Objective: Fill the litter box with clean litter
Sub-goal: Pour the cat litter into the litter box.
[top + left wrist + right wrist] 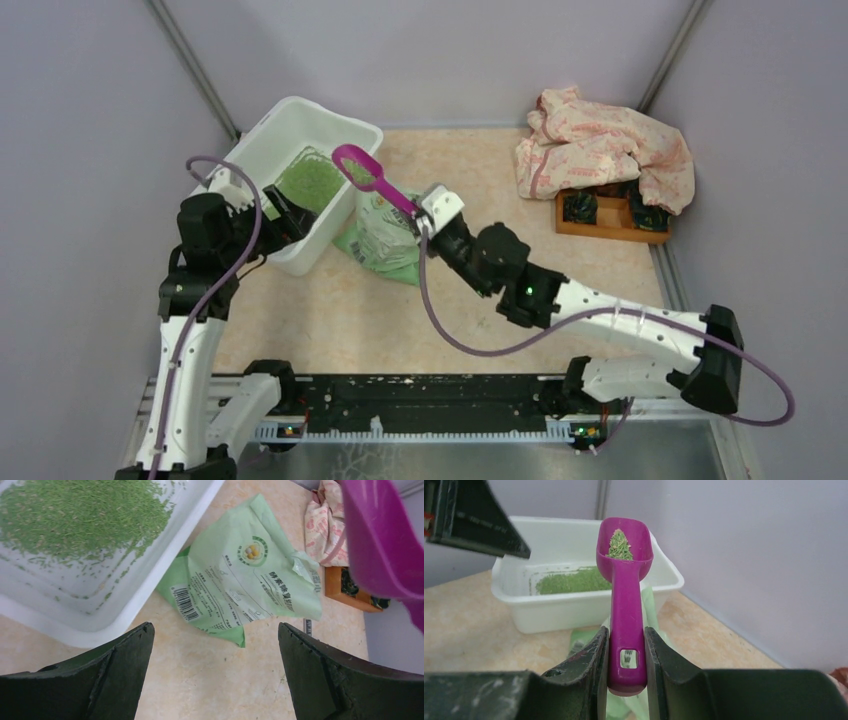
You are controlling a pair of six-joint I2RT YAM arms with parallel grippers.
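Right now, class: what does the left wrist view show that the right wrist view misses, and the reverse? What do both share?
Only left wrist: the barcode on the green bag and the orange wooden tray. Only right wrist: the right end effector shut on the purple scoop, clean litter heaped in its bowl. Both: the litter box with litter in it, and the scoop.

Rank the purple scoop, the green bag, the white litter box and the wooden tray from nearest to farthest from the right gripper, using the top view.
1. purple scoop, clamped in the right gripper itself
2. green bag, lying just left of it
3. litter box, farther left
4. wooden tray, far right, by the wall
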